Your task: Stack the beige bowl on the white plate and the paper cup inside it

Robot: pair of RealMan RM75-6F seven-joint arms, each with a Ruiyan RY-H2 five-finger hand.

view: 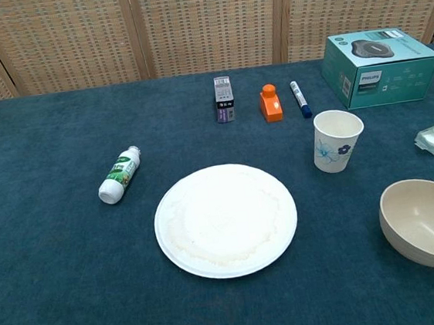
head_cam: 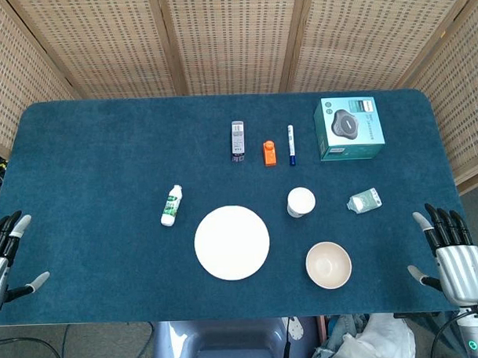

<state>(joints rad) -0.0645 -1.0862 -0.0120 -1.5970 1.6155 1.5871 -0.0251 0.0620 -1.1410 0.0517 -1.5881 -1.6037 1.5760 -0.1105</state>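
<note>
The white plate (head_cam: pixel 232 242) (view: pixel 225 218) lies bare near the table's front middle. Right of it stands the beige bowl (head_cam: pixel 328 265) (view: pixel 428 222), upright and with nothing in it. The paper cup (head_cam: pixel 300 202) (view: pixel 337 140) stands upright behind the bowl, apart from it. My left hand (head_cam: pixel 6 254) hovers at the table's front left edge, fingers spread, holding nothing. My right hand (head_cam: pixel 452 254) is at the front right edge, fingers spread, also holding nothing. Neither hand shows in the chest view.
A small white bottle (head_cam: pixel 172 206) lies left of the plate. Along the back sit a dark remote-like item (head_cam: pixel 238 140), an orange object (head_cam: pixel 269 153), a blue marker (head_cam: pixel 291 144) and a teal box (head_cam: pixel 348 127). A small packet (head_cam: pixel 365 200) lies right of the cup.
</note>
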